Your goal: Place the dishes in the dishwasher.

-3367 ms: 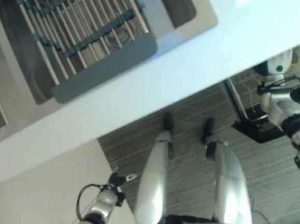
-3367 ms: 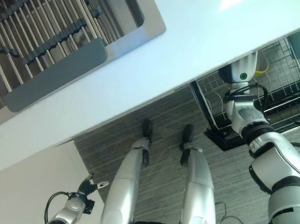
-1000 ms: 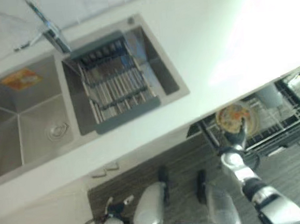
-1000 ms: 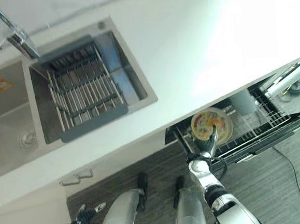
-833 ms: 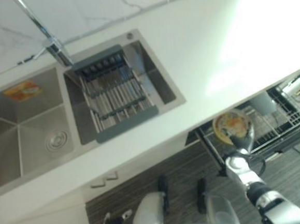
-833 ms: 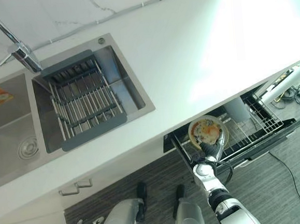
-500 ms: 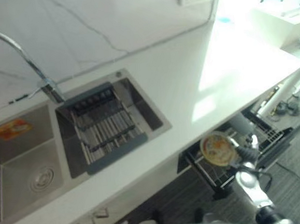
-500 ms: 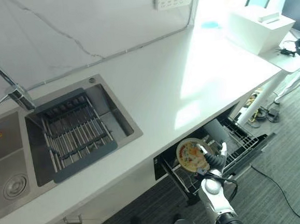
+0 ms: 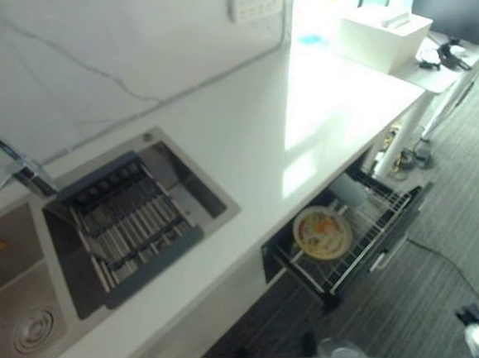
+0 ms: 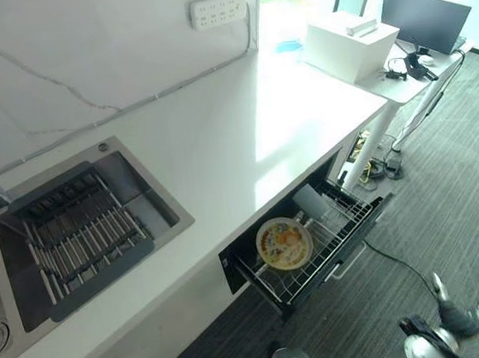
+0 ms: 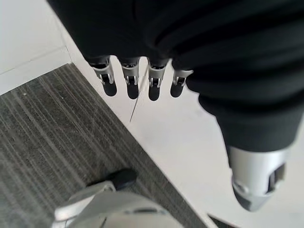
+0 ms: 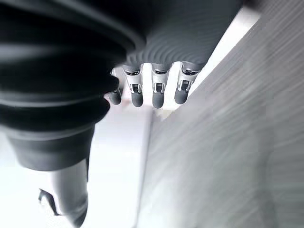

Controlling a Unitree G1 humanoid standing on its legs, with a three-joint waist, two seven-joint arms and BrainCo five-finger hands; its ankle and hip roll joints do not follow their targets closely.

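The patterned plate (image 10: 284, 243) lies in the pulled-out dishwasher rack (image 10: 328, 255) under the tabletop (image 10: 244, 137), so that placing looks done, and with both the right hand (image 12: 152, 88) and left hand (image 11: 137, 78) empty, fingers straight, the next move is to push the rack shut, as the sink rack (image 10: 78, 233) looks bare.

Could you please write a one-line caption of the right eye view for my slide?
A patterned plate stands in the pulled-out dishwasher rack under the white counter; the robot's empty right hand is apart from it.
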